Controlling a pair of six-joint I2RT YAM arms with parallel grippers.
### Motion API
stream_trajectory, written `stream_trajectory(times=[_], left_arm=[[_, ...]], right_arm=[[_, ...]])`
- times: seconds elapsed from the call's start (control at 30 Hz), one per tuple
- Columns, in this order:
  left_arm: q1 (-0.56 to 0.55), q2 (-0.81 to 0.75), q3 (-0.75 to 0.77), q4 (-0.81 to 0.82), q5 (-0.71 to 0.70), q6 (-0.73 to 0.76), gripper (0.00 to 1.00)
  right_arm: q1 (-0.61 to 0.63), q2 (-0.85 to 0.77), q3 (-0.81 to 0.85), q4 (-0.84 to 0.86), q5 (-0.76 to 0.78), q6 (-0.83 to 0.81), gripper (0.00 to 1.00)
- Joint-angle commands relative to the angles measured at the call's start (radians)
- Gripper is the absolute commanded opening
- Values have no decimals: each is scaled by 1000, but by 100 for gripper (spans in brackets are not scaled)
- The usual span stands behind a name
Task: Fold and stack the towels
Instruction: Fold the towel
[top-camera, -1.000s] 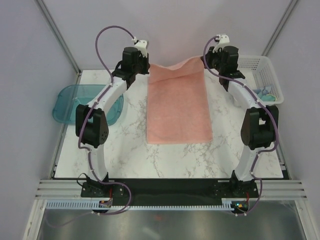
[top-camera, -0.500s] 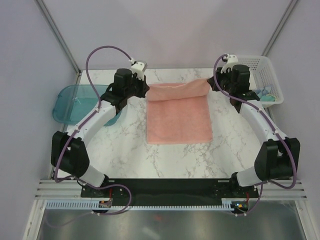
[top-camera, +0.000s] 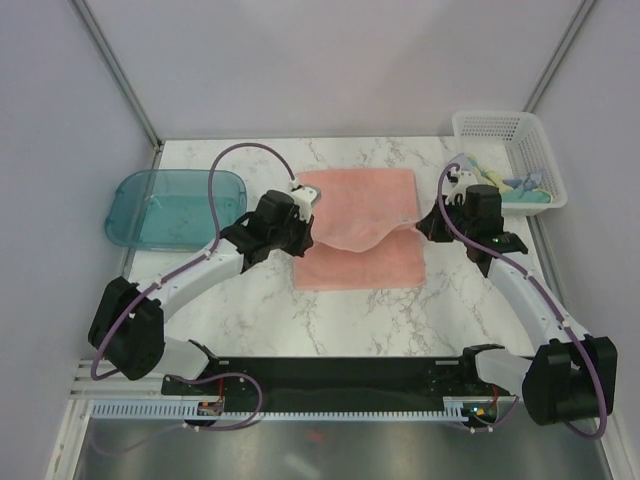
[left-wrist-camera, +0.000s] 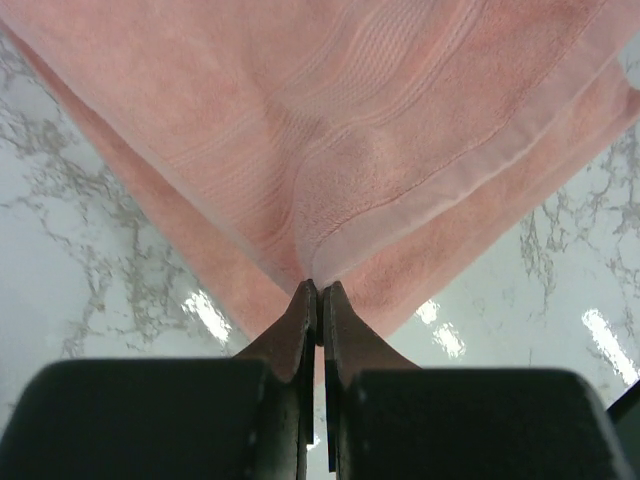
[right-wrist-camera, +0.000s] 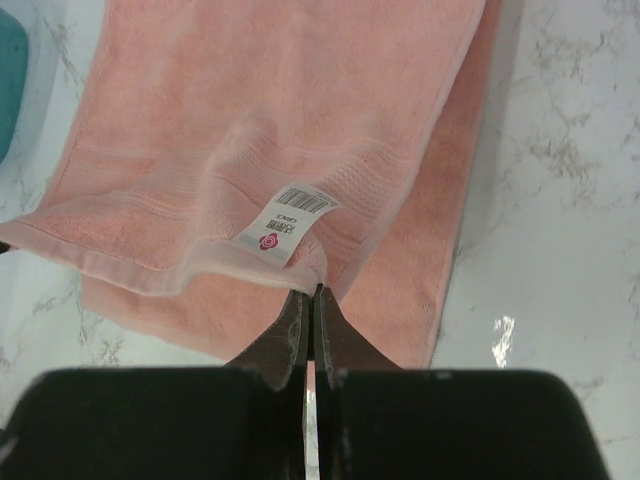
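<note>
A salmon-pink towel (top-camera: 360, 222) lies in the middle of the marble table, its far half lifted and drawn toward the near edge over the lower half. My left gripper (top-camera: 305, 225) is shut on the towel's left corner (left-wrist-camera: 318, 275). My right gripper (top-camera: 422, 222) is shut on the right corner (right-wrist-camera: 315, 285), beside a small white tag (right-wrist-camera: 288, 222). The held edge sags in a curve between the two grippers. Two more towels, pale yellow with teal (top-camera: 520, 185) and light blue (top-camera: 470, 162), are bunched in the white basket (top-camera: 495, 125).
A translucent teal tray (top-camera: 175, 205) sits at the left side of the table. The white mesh basket stands at the back right corner. Bare marble (top-camera: 350, 320) stretches from the towel to the near edge, where the arm bases (top-camera: 200, 375) are bolted.
Both grippers have come from the far edge toward the near side, carrying the towel's far edge over itself. The arms have swung low and outward.
</note>
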Motion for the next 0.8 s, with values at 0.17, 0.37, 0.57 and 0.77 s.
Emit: stream_trajectory(times=[0.17,0.37,0.57,0.77], left_arm=[[-67,-20,-64,-65,-180,-108,2],[-77,-17,-70,-91,-233,-130,2],[-81,-15,-69,-106,-240,-139,2],[-100,6,-85,-108,-223,-166,2]], right_arm=[[4,-79,-144,-32,61,95,0],[4,-84,-145,-51,98,92,0],[4,-79,-131,-104,124,84,8],[2,-90,-179,-129,127,110,19]])
